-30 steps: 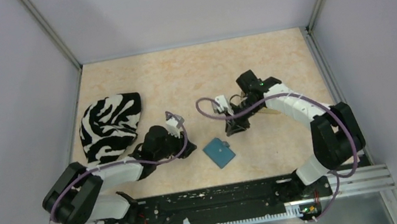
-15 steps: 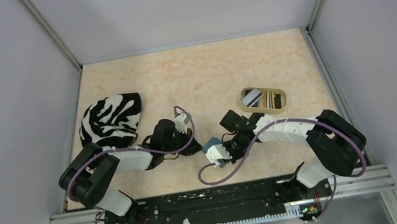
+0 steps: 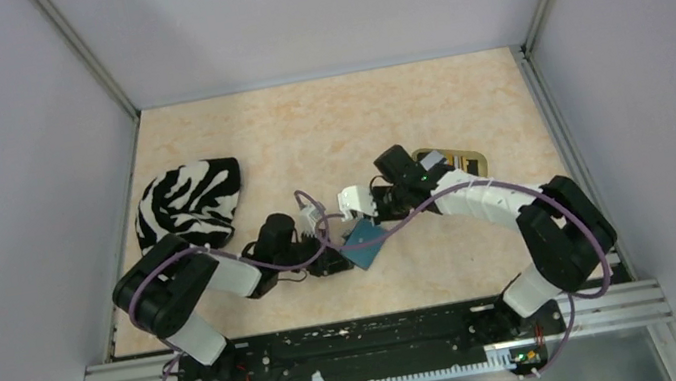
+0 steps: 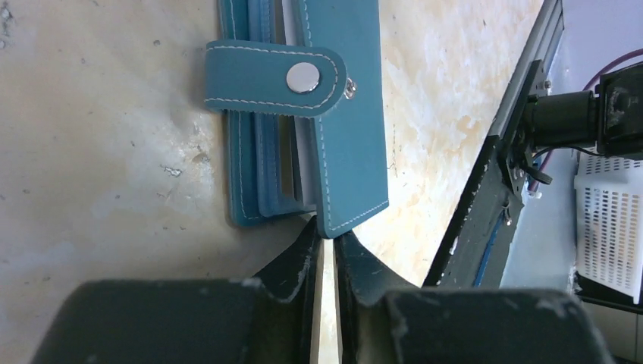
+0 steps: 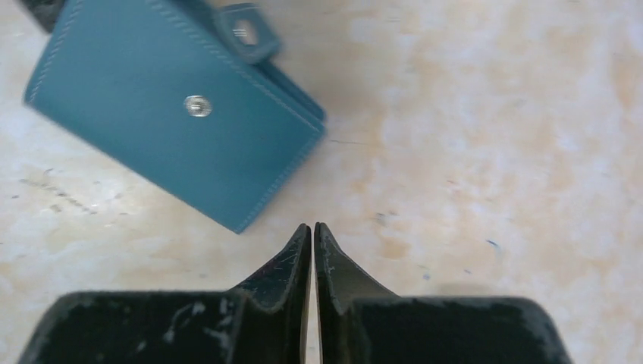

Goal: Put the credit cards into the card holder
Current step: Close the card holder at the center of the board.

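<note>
Near the middle of the marbled beige table [image 3: 304,125], just in front of the two arms' wrists, the teal-blue card holder [image 3: 365,244] lies turned so that its corners point up, down and sideways in the overhead view. From the left wrist camera its stitched upper cover stands slightly apart from the stack of lighter blue pockets [image 4: 265,152] beneath, and the snap tab [image 4: 277,77] with its metal button lies across that stack. The left gripper [image 4: 327,231] reaches in from the left, its two dark fingers drawn close with only a narrow slit between them, pinching the near corner of that upper cover. The right gripper [image 5: 312,227] hangs low over bare table just beside the holder without touching it; its jaws are pressed together and hold nothing. In its camera the holder's outer face shows a small metal stud [image 5: 197,106], and the tab sticks out blurred at the top edge. Behind the right arm, toward the far right of the table, a beige oval tray [image 3: 484,164] is partly hidden by the arm, and the credit cards [image 3: 459,161] lie inside it, dark and gold stripes showing. A black-and-white zebra-patterned cloth [image 3: 187,211] sits bunched at the left side, well apart from the holder.
</note>
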`<state>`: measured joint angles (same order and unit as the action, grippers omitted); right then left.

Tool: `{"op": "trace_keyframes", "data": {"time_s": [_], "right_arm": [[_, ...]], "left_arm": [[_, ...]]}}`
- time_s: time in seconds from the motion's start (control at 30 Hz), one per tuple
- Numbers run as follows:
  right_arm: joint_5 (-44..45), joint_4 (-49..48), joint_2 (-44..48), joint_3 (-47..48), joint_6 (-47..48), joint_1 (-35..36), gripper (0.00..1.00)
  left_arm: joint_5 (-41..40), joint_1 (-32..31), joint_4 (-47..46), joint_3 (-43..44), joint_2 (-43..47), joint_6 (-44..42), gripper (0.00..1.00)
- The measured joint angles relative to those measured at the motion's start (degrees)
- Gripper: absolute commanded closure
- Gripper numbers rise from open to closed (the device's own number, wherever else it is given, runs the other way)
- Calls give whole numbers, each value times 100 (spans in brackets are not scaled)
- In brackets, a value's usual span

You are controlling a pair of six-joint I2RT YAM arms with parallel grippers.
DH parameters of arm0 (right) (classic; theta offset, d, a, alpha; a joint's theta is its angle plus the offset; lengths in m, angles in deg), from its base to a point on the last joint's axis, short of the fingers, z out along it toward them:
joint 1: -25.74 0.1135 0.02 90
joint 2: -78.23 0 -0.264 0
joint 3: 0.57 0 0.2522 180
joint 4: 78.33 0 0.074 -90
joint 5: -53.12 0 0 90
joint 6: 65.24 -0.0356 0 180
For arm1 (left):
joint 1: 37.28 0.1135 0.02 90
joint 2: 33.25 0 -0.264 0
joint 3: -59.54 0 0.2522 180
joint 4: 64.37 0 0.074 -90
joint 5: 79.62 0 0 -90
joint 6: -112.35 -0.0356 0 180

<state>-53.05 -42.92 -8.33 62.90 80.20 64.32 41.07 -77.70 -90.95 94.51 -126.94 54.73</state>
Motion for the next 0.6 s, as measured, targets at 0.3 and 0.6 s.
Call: {"op": "trace_keyframes", "data": {"time_s": [0.3,0.6], "right_arm": [[-1276,385,811,90,457,-826,21],[-2938,1283,802,-472,3571,-785,36]], "left_arm": [[-682,-9,601,-223,833,-234,68],[-1305,-9,1058,-463,2710,-1532,28]]}}
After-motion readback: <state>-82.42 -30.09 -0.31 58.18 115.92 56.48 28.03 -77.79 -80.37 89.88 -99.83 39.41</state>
